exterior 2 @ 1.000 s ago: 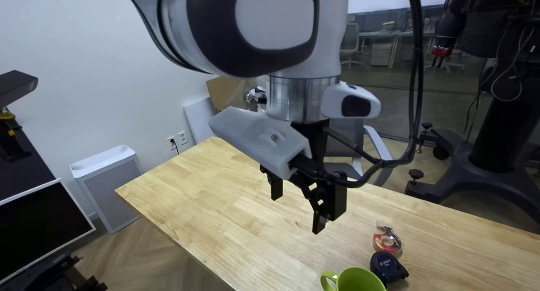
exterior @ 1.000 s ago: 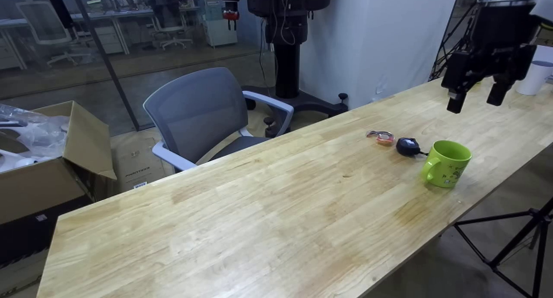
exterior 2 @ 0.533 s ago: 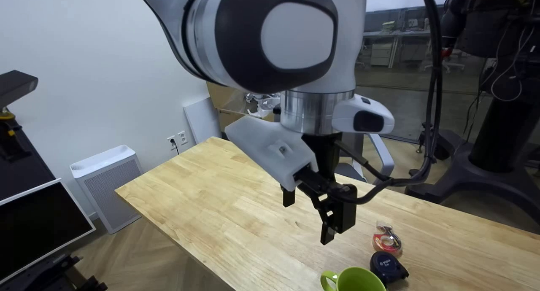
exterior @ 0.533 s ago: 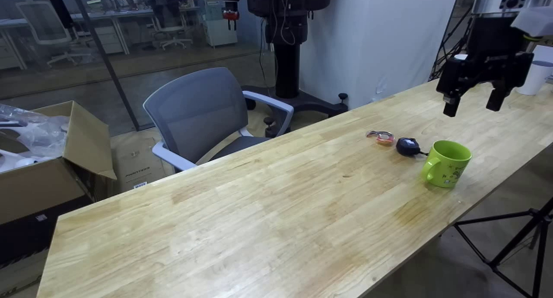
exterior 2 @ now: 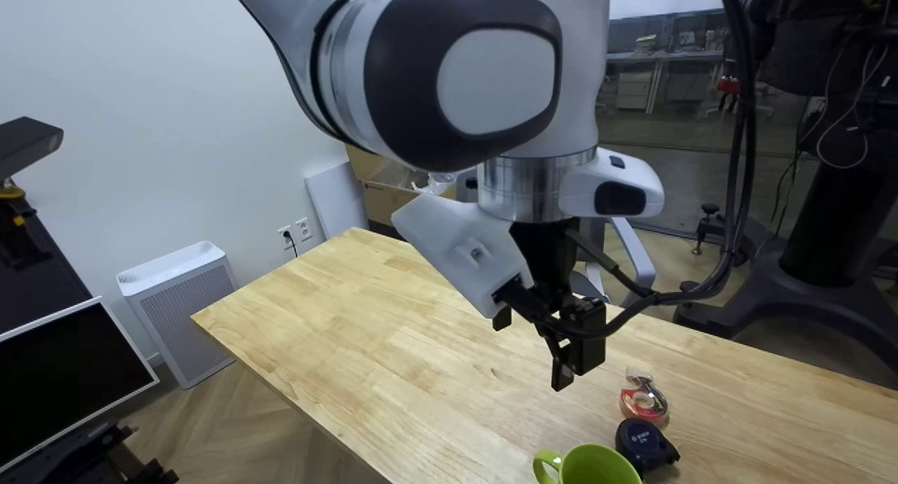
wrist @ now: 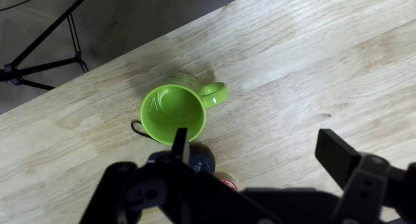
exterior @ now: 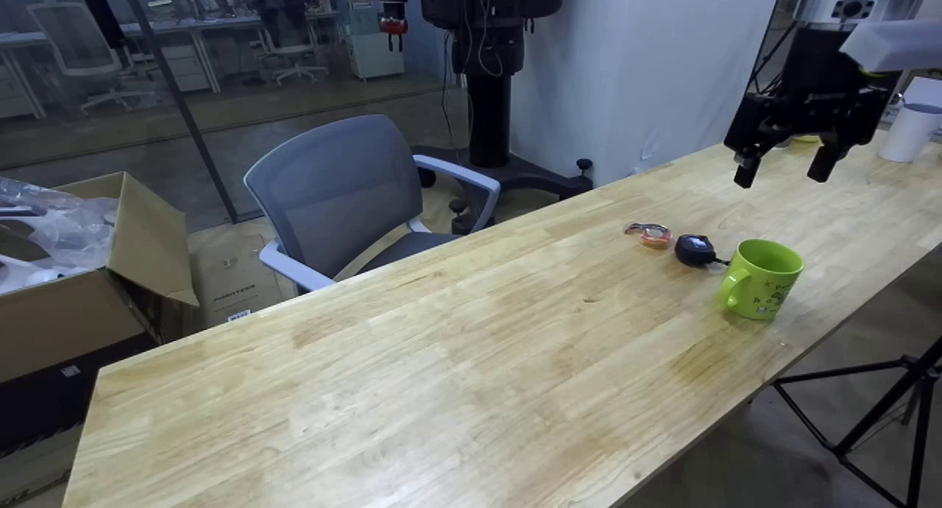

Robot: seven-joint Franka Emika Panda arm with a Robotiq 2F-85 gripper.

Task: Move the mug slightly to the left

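Note:
The lime-green mug [exterior: 762, 283] stands upright on the wooden table near its edge. In an exterior view the bottom of the frame cuts the mug [exterior 2: 593, 466] off. In the wrist view I look down into the mug [wrist: 174, 113], with its handle pointing right. My gripper [exterior: 781, 177] is open and empty, in the air above the table and apart from the mug. It also shows in an exterior view [exterior 2: 531, 354]. In the wrist view the gripper's [wrist: 253, 131] left finger overlaps the mug's lower rim, and the right finger is over bare wood.
A dark tape measure [exterior: 693, 250] sits close beside the mug, its black cord reaching toward it. A clear-and-red tape dispenser [exterior: 651, 235] lies beyond it. A white cylinder [exterior: 910, 132] stands farther along the table. A grey chair [exterior: 346, 199] and a tripod [exterior: 916, 375] flank the table.
My gripper has moved left in an exterior view and right in an exterior view, dipping and then rising slightly. It stays open. The mug and the other table items have not moved.

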